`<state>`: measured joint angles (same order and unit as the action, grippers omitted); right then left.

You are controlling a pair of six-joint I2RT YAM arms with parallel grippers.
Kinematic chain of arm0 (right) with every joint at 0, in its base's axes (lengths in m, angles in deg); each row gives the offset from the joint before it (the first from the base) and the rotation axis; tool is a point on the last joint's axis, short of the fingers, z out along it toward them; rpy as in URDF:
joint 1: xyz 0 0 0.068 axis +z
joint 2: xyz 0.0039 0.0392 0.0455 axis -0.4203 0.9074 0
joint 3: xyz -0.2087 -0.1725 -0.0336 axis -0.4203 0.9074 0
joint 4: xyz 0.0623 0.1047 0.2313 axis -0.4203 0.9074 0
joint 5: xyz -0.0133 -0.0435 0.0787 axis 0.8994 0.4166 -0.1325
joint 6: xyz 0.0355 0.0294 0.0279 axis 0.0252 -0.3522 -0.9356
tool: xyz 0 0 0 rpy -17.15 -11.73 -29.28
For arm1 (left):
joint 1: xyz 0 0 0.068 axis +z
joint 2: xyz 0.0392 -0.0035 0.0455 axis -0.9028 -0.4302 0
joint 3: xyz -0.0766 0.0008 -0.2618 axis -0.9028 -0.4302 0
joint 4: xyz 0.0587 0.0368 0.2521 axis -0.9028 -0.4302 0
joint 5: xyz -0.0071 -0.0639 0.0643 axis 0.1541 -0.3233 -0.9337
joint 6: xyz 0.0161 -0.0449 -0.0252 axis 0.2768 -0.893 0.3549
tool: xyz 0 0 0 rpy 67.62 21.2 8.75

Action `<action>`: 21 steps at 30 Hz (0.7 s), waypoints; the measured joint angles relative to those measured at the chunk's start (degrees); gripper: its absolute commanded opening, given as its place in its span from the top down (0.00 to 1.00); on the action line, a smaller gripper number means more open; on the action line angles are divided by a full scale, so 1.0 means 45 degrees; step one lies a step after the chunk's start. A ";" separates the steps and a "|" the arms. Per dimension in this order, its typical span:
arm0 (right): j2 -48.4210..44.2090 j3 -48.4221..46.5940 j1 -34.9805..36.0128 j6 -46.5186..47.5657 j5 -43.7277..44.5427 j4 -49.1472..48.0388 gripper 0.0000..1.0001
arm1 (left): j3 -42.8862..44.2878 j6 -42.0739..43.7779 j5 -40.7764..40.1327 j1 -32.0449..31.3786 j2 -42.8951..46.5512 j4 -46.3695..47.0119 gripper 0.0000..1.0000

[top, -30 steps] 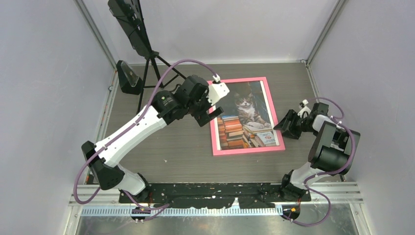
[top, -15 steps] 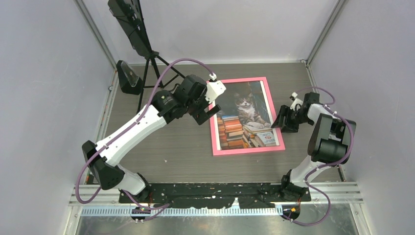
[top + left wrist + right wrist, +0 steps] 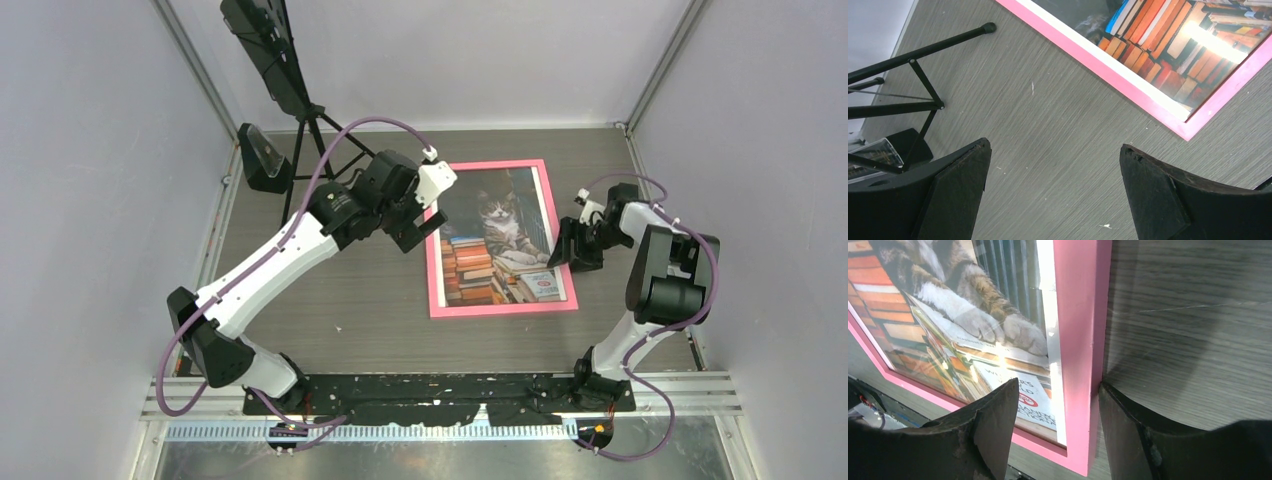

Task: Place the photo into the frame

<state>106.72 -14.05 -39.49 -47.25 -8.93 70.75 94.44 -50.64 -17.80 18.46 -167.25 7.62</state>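
The pink frame (image 3: 505,309) lies flat on the grey table, and the photo (image 3: 500,250) of a cat among books is inside it, face up. My right gripper (image 3: 562,248) is open and straddles the frame's right rail (image 3: 1080,315) near its near corner. One finger (image 3: 1128,430) rests against the rail's outer edge, and the other hangs over the photo (image 3: 973,310). My left gripper (image 3: 418,232) hovers wide open over bare table just left of the frame. In the left wrist view the gripper (image 3: 1054,146) holds nothing, and the frame's corner (image 3: 1108,75) and photo (image 3: 1168,35) lie beyond it.
A black tripod (image 3: 315,130) carrying a dark device (image 3: 260,45) stands at the back left, with its legs (image 3: 923,50) close to my left gripper. A small clear-and-black stand (image 3: 262,158) sits beside it. Grey walls close in on both sides.
My right gripper moved slightly left at the frame's right rail, and the frame slid slightly left and straightened. The left arm barely shifted.
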 measured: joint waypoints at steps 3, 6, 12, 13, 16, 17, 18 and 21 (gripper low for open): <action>0.0000 -0.0044 0.0170 0.0136 -0.0034 0.0316 0.34 | -0.0005 -0.0029 0.0000 0.0102 0.0000 0.0000 0.00; 0.0000 -0.0049 0.0369 0.0194 -0.0121 0.0568 0.34 | -0.0015 -0.0146 0.0005 0.0262 0.0000 0.0005 0.00; 0.0000 -0.0097 0.0597 0.0185 -0.0335 0.0797 0.34 | -0.0053 -0.0466 0.0044 0.0743 0.0000 0.0010 0.00; 0.0000 -0.0097 0.0607 0.0185 -0.0335 0.0792 0.34 | -0.0073 -0.0554 0.0058 0.0855 0.0000 0.0024 0.00; -0.0136 -0.0097 0.0631 0.0151 -0.0204 0.0685 0.33 | -0.0267 -0.0738 0.0175 0.1258 0.0000 0.0165 0.00; -0.0296 -0.0092 0.0636 0.0146 -0.0117 0.0593 0.32 | -0.0355 -0.0801 0.0219 0.1389 0.0000 0.0204 0.00; -0.0520 -0.0092 0.0636 0.0151 -0.0010 0.0486 0.32 | -0.0520 -0.0918 0.0301 0.1569 0.0015 0.0296 0.00; -0.1447 -0.0092 0.0636 0.0189 0.0277 0.0155 0.30 | -0.1263 -0.1137 0.0495 0.2108 0.0170 0.0690 0.00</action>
<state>100.21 -14.46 -36.62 -46.40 -7.68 71.44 88.76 -55.76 -15.57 27.94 -166.49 10.73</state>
